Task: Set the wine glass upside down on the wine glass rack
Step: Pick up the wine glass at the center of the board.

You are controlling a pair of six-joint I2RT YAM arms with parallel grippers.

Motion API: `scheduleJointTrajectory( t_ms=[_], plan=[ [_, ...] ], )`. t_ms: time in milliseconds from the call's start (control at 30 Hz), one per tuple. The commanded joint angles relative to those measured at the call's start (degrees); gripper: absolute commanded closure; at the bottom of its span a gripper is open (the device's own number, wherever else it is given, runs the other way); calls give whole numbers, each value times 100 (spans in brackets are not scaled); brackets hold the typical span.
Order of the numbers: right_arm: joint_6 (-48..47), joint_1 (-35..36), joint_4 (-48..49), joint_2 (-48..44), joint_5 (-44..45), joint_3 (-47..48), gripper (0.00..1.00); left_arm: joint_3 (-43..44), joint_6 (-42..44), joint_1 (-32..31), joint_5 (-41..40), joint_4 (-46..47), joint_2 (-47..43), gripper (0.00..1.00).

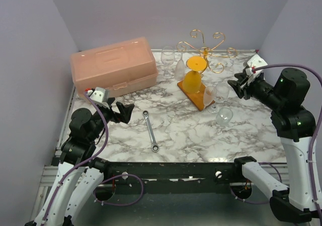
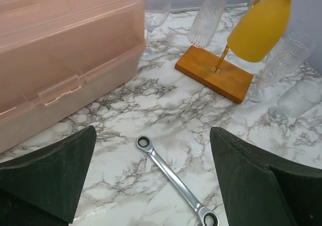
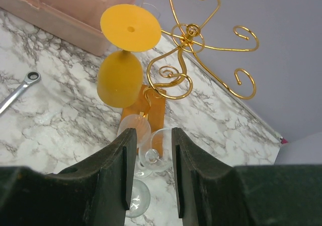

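Note:
The wine glass rack [image 1: 206, 46] stands at the back middle of the table, gold curled arms over an orange-brown base [image 1: 199, 99]. An orange wine glass [image 1: 192, 80] hangs from it upside down, foot up, bowl down over the base; it also shows in the right wrist view [image 3: 119, 77]. My right gripper [image 1: 235, 85] hovers just right of the rack. Its jaws stand partly open and hold nothing. A clear wine glass [image 3: 160, 148] stands on the table below their gap. My left gripper [image 1: 127, 110] is wide open and empty, high over the table, to the left of the wrench [image 2: 176, 183].
A pink plastic box [image 1: 113, 67] fills the back left. Clear glasses stand behind the rack [image 1: 167, 55] and right of its base [image 1: 220, 92], with another [image 1: 224, 116] nearer the front. A metal wrench [image 1: 150, 130] lies in the middle. Walls close in on three sides.

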Motion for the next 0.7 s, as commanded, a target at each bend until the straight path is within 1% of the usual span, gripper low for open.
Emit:
scheduleJointTrajectory(
  t_ms=[0, 233, 667],
  plan=[
    [389, -205, 136, -31, -175, -59, 60, -49, -28, 35, 179, 98, -19, 1],
    [789, -577, 136, -78, -253, -131, 60, -62, -28, 35, 212, 111, -63, 1],
    [1953, -1349, 189, -121, -415, -203, 62, -79, -88, 34, 469, 184, -115, 1]
  ],
)
